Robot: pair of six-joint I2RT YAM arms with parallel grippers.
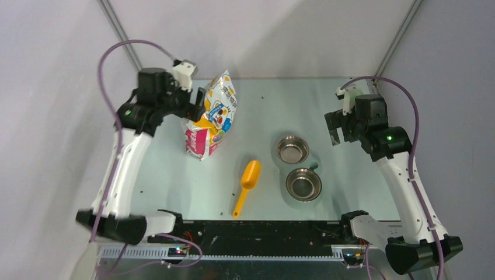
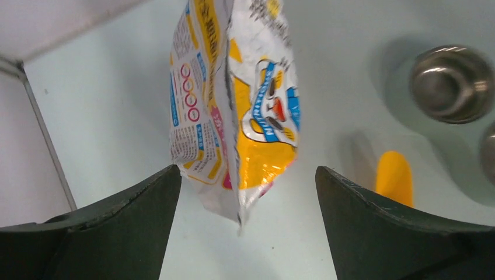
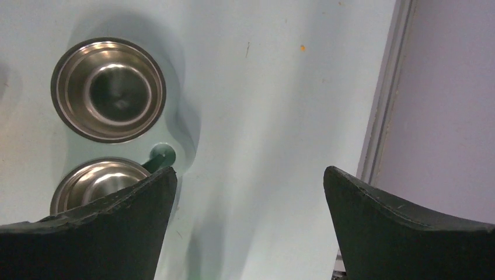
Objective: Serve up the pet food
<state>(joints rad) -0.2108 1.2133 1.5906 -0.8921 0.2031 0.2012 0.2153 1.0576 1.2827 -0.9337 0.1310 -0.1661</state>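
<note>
- Pale green worktop (image 1: 262,116) with grey walls behind it and to both sides; a few tiny dark specks lie on it, too small to identify.
- White, yellow and pink printed bag with a cartoon cat (image 1: 211,116) stands upright at upper left of centre in the top view. Its long axis runs from its top edge at upper right down to its base at lower left.
- No pet food is visible as loose pellets; whether any is in the bag cannot be told, so its direction cannot be told either.
- Left pincer (image 2: 247,170) sits just beside the bag's upper left side. Its dark fingers (image 2: 117,233) are spread wide and grip nothing; in the wrist view the bag's narrow edge shows in the gap between them, with no contact.
- Yellow plastic scoop (image 1: 247,185) lies flat at lower centre, with its handle towards the bottom edge and its bowl towards the upper right.
- Two round stainless-steel bowls, one (image 1: 292,149) above the other (image 1: 303,184), sit right of the scoop with a small dark green knob (image 1: 313,166) between them.
- Right pincer (image 3: 250,170) hovers at upper right, well apart from the bowls, spread fully and holding nothing.
</note>
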